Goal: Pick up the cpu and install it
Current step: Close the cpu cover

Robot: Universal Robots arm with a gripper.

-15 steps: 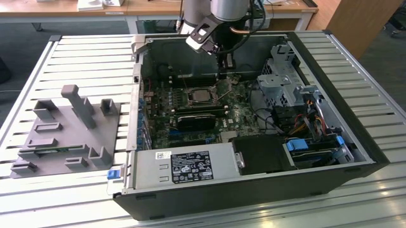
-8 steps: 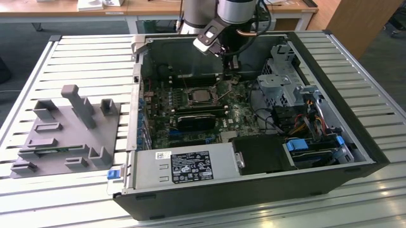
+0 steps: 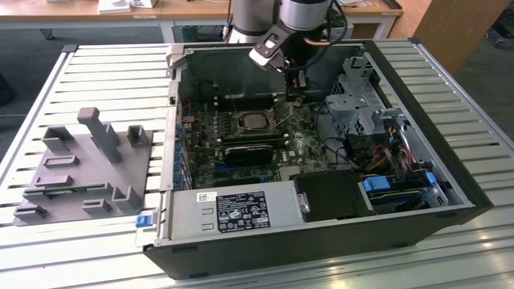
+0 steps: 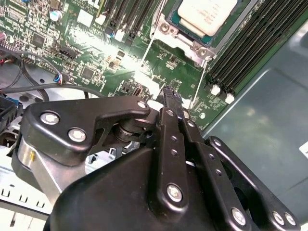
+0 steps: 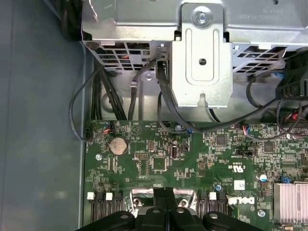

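A: Slatted table (image 3: 96, 66), open case (image 3: 321, 265). Item: cpu?
B: cpu (image 4: 208, 14) sits in socket (image 4: 166, 28), just ahead of fingertips.
A: gripper (image 4: 168, 93)?
B: fingers (image 4: 173, 139) clenched, empty. Placement looks done; latching unclear.

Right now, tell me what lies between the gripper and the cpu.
In the second wrist view, a strip of green board and the socket frame lie between the gripper and the cpu.

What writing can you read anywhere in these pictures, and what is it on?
Power supply label: print and symbols, too small to read.
Small white sticker beside it: too small to read.
Motherboard: white component markings, too small to read; one logo, left unquoted.
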